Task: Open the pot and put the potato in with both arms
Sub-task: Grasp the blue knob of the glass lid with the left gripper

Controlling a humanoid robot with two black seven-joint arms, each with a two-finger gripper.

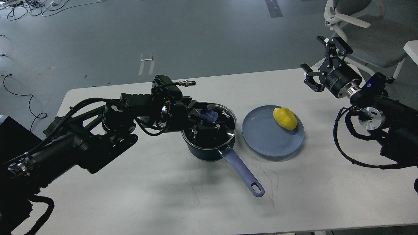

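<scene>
Left arm: black, cabled, reached in from the left edge across the white table. Left gripper: positioned over the pot, its prongs around the lavender knob of the glass lid; whether they pinched the knob could not be told.

Pot: dark navy, directly beneath those jaws, lid on; long lavender handle ran toward the near-right, ending in a loop hole.

Plate: flat, blue, just right of the pot, between the two sets of jaws.

Potato: bright yellow, lay on the plate's far-right part, well right of the left jaws, below and left of the right jaws.

Right gripper: raised near the table's far-right corner, jaws spread wide, holding nothing.

Chair: white and grey, beyond the right jaws.
</scene>
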